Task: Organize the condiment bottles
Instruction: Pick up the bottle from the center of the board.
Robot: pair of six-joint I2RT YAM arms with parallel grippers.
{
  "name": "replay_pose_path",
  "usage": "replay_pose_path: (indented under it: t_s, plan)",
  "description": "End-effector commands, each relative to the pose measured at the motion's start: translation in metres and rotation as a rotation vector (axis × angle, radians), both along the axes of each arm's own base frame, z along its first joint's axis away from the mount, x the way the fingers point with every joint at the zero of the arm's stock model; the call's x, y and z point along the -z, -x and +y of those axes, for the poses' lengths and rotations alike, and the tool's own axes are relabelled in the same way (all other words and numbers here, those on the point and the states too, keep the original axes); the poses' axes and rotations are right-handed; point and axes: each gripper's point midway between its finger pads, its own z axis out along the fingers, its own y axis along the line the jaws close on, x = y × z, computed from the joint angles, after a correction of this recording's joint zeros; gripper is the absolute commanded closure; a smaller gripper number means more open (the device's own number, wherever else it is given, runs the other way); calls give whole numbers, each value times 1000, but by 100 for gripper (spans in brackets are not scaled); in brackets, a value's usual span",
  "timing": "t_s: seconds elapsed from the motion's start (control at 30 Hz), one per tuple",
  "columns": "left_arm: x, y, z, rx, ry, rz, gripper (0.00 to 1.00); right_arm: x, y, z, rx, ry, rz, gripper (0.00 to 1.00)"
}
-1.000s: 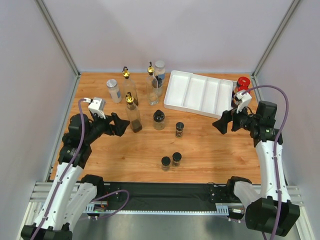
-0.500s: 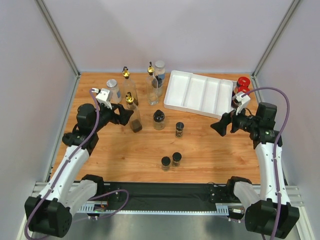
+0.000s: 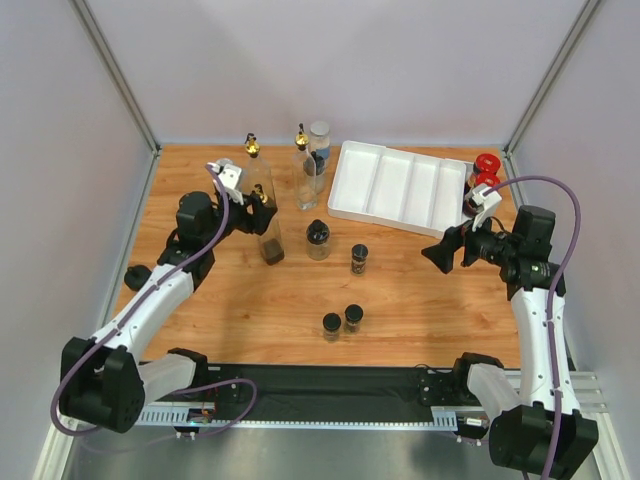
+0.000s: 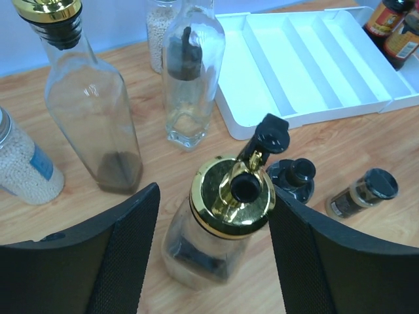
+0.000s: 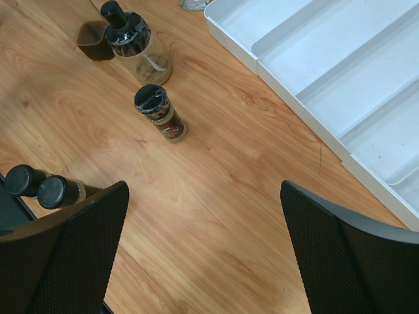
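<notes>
Where its elbow bends near the left edge of the table [image 3: 420, 310], the left arm [image 3: 160, 295] stretches forward and to the right, reaching into the cluster of glass at the back left. The left gripper [image 3: 262, 215] straddles the nearest gold-spouted bottle [image 4: 230, 196], with 1 finger [image 4: 98, 255] on each side of the glass just below the spout. The jaws are partly spread. A sliver of wood shows between the left finger and the bottle. On the other side the finger sits so close that contact cannot be told. The bottle stands upright on the wood.

Behind it stand 2 more tall bottles, 1 to the left [image 4: 91, 124] and 1 straight behind [image 4: 190, 78], both upright. A silver-lidded jar [image 4: 26, 163] of white grains sits at the far left of the wrist view, and another [image 3: 319, 140] stands behind the rear bottle.

The right arm [image 3: 535, 310] rises from its base, runs forward along the right edge, and turns its wrist to the left. The right gripper [image 3: 437, 250] is spread wide and holds nothing, hanging over bare wood near the tray [image 3: 385, 180].

4 black-capped spice jars stand between the arms: 1 wider jar [image 3: 318, 238], 1 just right of it [image 3: 359, 258], and a touching pair [image 3: 342, 321] nearer the bases. 2 red-lidded jars [image 3: 486, 172] stand beside the tray's right end.
</notes>
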Motion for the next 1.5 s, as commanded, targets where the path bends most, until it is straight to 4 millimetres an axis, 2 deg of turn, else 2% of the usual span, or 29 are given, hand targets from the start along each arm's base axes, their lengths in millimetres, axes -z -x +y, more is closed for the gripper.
replay_pose_path:
  t_s: [0.0, 0.1, 0.17, 0.2, 0.27, 0.3, 0.83, 1.23, 1.47]
  plan:
    - [-35, -17, -2, -20, -15, -146, 27, -7, -1, 0, -11, 22, -58, 0]
    - [-32, -19, -5, -14, -33, -158, 40, -7, -2, -1, -9, 24, -57, 0]
    - [-31, -19, -6, -8, -42, -167, 56, -7, -2, -1, -10, 25, -57, 0]
    - [-32, -19, -6, -2, -43, -170, 71, -7, -2, -1, -8, 26, -58, 0]
    - [-35, -16, -7, 6, -44, -191, 87, -6, -2, -1, -7, 29, -57, 0]
    - [-38, -15, -8, 14, -47, -204, 100, -6, -2, -1, -7, 29, -57, 0]
    - [-101, 6, -6, 44, -44, -323, 100, -8, -1, -3, 1, 39, -65, 0]
    - [-151, 20, -16, 106, 19, -363, 100, -9, -1, -3, 4, 43, -68, 0]
    - [-179, 30, -29, 155, 37, -398, 100, -8, -1, -4, 6, 45, -67, 0]
